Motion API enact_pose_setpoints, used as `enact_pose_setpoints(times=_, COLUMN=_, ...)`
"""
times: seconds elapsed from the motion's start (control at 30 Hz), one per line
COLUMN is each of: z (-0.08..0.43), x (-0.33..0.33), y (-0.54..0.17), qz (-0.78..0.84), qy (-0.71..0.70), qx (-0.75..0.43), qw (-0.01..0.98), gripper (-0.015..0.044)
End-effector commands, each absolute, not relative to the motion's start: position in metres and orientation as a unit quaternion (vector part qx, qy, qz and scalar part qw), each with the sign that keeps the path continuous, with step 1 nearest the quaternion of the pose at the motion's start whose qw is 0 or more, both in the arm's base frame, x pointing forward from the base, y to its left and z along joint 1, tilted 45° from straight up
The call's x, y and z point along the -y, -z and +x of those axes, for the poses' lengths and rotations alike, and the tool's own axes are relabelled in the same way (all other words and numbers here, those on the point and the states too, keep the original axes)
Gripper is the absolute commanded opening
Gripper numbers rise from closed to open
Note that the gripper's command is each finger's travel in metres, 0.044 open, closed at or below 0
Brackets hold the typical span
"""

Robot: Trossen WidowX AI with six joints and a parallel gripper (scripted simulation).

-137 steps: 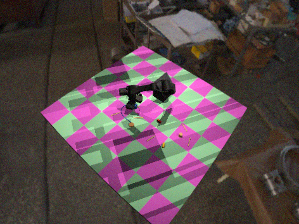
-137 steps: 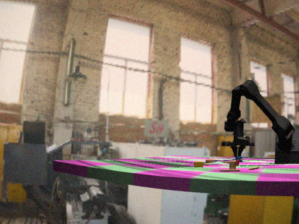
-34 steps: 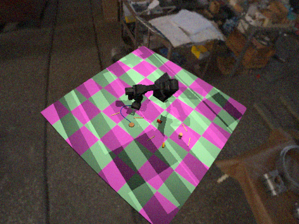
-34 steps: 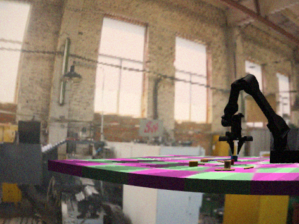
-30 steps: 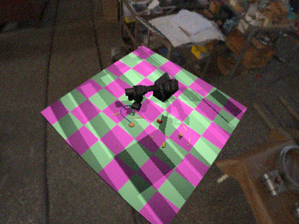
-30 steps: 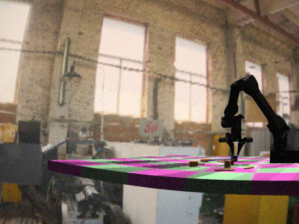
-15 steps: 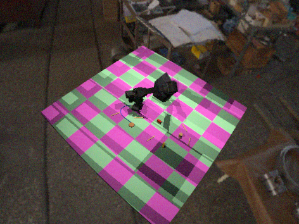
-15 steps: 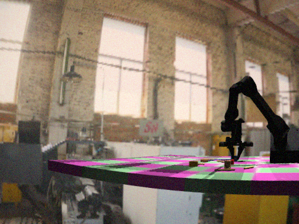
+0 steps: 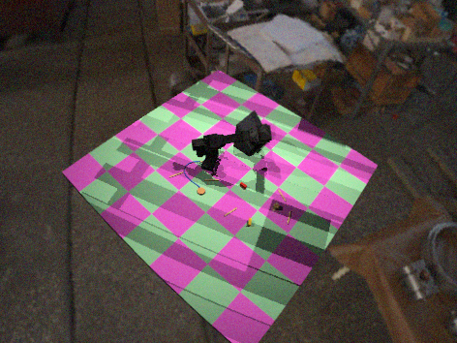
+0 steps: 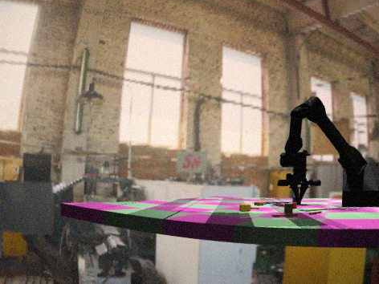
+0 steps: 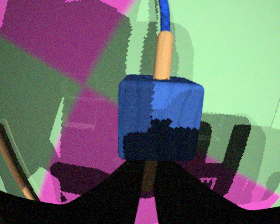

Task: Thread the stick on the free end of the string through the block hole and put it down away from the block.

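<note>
The blue block stands on the table just beyond my fingertips in the wrist view. The stick runs through its hole: one end shows at the far side with the blue string fixed to it, the other shows at the near side. My gripper is shut on the stick's near end, low over the table and close to the block's near face. The string leads to the round orange button. The gripper hides the block in the top view.
A loose stick lies near the gripper. Other loose sticks lie about. A red piece, a yellow piece and a small brown object are on the table.
</note>
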State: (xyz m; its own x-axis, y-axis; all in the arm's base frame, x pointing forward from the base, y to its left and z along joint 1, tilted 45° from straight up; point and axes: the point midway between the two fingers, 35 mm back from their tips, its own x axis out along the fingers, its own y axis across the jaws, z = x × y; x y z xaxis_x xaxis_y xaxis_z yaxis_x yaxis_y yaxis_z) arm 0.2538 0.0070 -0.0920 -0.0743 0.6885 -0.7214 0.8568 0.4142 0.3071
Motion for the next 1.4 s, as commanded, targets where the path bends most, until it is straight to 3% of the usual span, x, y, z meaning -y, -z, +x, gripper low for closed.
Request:
enact_pose_setpoints(times=0.0, z=0.253, x=-0.007, y=0.092, qz=0.527, qy=0.098, qx=-0.723, qw=0.435, gripper=0.0)
enact_pose_setpoints(times=1.37, z=0.23, x=-0.032, y=0.069, qz=0.515, qy=0.095, qx=-0.718, qw=0.458, gripper=0.0)
